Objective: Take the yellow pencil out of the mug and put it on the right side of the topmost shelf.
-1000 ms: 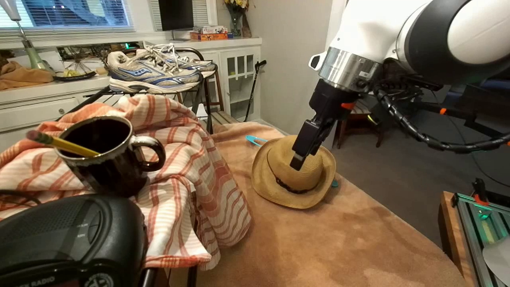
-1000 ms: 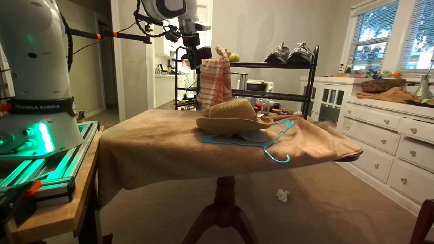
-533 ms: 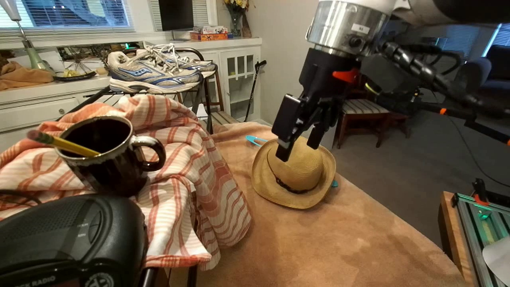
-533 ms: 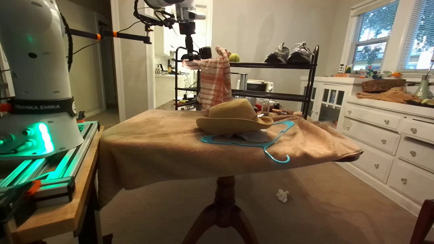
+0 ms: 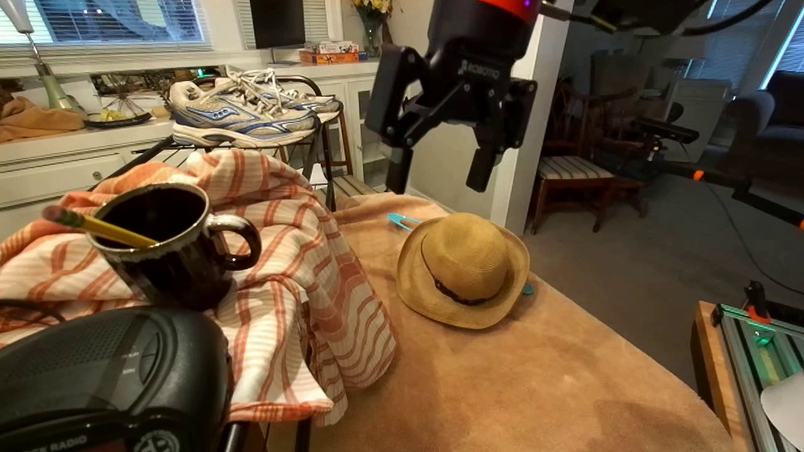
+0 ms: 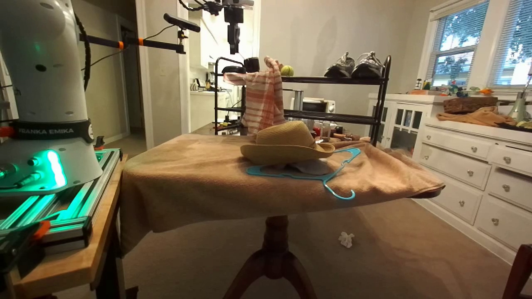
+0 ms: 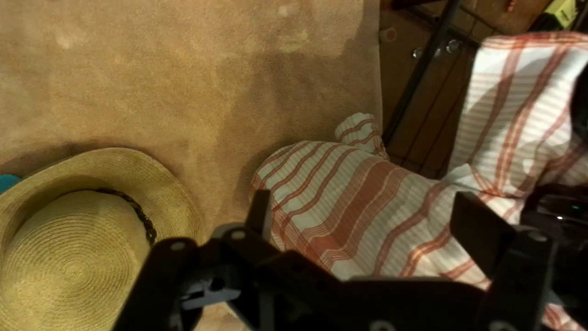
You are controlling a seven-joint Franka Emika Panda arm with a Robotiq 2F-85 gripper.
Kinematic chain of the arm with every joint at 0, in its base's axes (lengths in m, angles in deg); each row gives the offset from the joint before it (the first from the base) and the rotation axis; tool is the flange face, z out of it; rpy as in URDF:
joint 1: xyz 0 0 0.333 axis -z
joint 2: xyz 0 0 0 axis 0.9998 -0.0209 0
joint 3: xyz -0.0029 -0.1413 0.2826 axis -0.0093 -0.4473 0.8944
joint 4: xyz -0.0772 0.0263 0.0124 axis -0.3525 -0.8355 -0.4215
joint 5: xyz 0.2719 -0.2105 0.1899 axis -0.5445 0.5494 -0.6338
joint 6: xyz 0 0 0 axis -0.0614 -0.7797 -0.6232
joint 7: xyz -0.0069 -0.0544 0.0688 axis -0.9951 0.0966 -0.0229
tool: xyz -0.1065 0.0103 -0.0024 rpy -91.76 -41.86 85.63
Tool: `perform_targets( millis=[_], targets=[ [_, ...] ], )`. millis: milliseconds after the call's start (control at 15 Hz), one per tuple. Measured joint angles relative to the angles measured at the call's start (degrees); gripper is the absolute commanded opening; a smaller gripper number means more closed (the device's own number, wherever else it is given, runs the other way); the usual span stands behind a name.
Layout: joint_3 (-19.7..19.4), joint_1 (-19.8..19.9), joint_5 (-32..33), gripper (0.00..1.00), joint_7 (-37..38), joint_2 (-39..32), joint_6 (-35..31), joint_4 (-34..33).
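Observation:
The yellow pencil leans in the dark brown mug, eraser end sticking out over the rim. The mug stands on the striped cloth and shows as a dark shape in an exterior view. The topmost shelf belongs to the black rack. My gripper is open and empty, fingers pointing down. It hangs above and beyond the hat, apart from the mug. It also shows above the cloth. In the wrist view the open fingers frame the cloth; the pencil does not show there.
The striped cloth drapes over the rack's end. A black clock radio sits beside the mug. Shoes and a green-yellow ball stand on the top shelf. A straw hat and blue hanger lie on the covered table.
My gripper has risen and moved left, from in front of the hat to above it, in an exterior view. It has turned, so both fingers now show spread.

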Motion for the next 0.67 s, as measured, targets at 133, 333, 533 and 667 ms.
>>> perform_targets(
  millis=[133,333,533,667],
  targets=[
    [0.14,-0.98,-0.35,1.00,2.79,-3.07,1.02,-4.63],
    [0.25,-3.02,-0.42,1.00,7.22,-8.19,1.24,-11.32],
    [0.25,-5.31,-0.42,1.00,11.27,-13.46,1.25,-17.71],
    [0.17,-6.72,-0.42,1.00,13.47,-16.60,1.25,-21.61]
  ],
)
